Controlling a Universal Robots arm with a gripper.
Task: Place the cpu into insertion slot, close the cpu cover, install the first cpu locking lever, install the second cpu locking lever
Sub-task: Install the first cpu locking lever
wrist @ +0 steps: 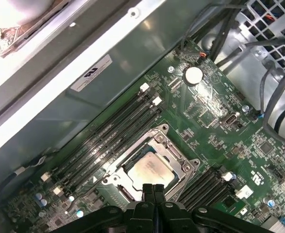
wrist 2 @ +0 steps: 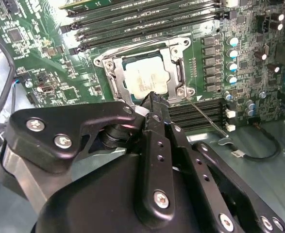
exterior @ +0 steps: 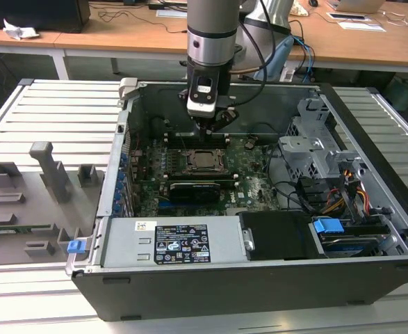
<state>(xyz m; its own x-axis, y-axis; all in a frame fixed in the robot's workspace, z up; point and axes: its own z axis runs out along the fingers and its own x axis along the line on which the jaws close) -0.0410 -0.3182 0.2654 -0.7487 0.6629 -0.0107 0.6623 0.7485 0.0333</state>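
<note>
The cpu cover point(wrist 2: 112, 77) lies flat over the cpu point(wrist 2: 144, 77), which is seated in the insertion slot point(exterior: 190, 160) near the middle of the motherboard point(exterior: 252, 188). The gripper point(wrist 2: 152, 99), fingers pressed together and holding nothing, hovers at the slot's edge. A locking lever point(wrist 2: 205, 119) juts free, so the lever step seems still to be done. Latching it would call for a careful downward, sideways push.

Item: arm point(exterior: 209, 31), held upright, wrist point(exterior: 205, 96) directed straight down. Item: gripper point(exterior: 211, 129), carried at its lower end, black fingers point(wrist: 147, 195) pressed together, tips pointed downward.
</note>
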